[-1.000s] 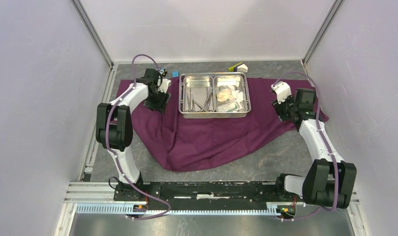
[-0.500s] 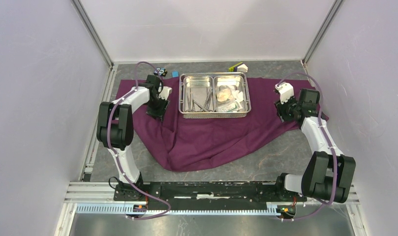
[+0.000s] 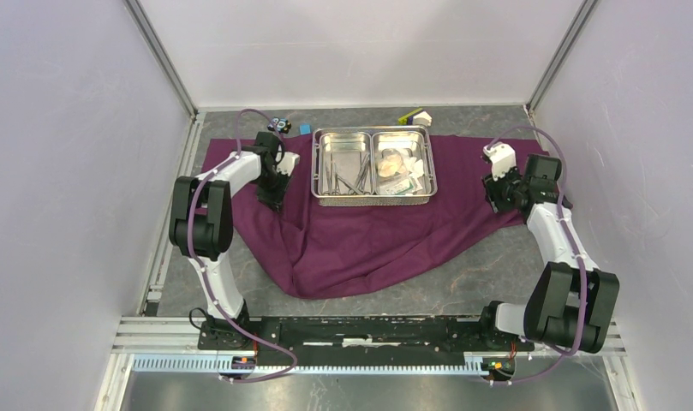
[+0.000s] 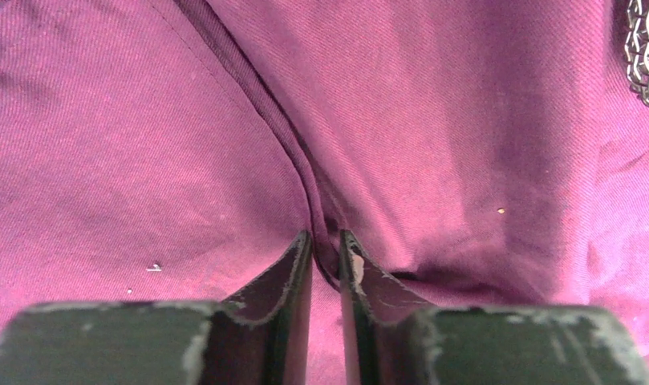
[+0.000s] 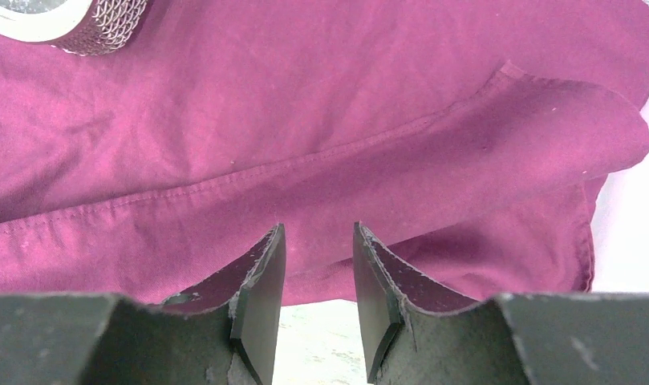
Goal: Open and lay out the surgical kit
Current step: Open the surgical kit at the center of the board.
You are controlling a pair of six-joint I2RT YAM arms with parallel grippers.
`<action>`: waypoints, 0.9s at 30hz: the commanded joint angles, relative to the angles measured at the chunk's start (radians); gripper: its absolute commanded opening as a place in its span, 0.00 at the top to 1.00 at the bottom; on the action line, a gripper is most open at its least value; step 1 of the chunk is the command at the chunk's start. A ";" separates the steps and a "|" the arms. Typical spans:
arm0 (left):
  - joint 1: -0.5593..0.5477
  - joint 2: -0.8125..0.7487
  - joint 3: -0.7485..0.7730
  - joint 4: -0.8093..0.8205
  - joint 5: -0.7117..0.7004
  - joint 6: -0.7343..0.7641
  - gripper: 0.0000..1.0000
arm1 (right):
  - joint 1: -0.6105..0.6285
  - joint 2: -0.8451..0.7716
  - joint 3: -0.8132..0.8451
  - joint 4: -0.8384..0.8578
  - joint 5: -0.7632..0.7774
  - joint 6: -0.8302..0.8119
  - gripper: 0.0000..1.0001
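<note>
The dark purple cloth [image 3: 368, 240] lies spread under the steel tray [image 3: 343, 201] and is rumpled in front of it. Left of the tray, the left gripper [image 4: 325, 245] pinches 1 raised fold of the cloth. Right of the tray, the right gripper [image 5: 317, 233] hangs with its jaws apart over the cloth's edge.

One cloth [image 3: 360, 244], one tray [image 3: 373, 201] of two compartments, one blue block [image 3: 305, 128], one yellow-green piece [image 3: 414, 116], one left arm [image 3: 202, 221] and one right arm [image 3: 555, 238] are seen; the tools [image 3: 341, 176] are too small to count.
</note>
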 commanded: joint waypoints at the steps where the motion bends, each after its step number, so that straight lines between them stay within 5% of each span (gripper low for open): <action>1: 0.001 -0.044 0.003 0.005 -0.001 -0.007 0.78 | -0.011 0.015 0.066 0.014 0.004 -0.014 0.57; 6: 0.014 -0.068 0.021 -0.022 0.017 -0.004 0.97 | -0.020 0.029 0.096 0.015 0.044 -0.016 0.57; 19: 0.097 -0.320 -0.070 0.002 0.023 -0.018 0.98 | -0.075 0.147 0.244 0.020 0.198 -0.020 0.53; 27: 0.099 -0.371 -0.115 0.043 0.053 -0.014 0.98 | -0.093 0.329 0.389 0.000 0.185 0.087 0.39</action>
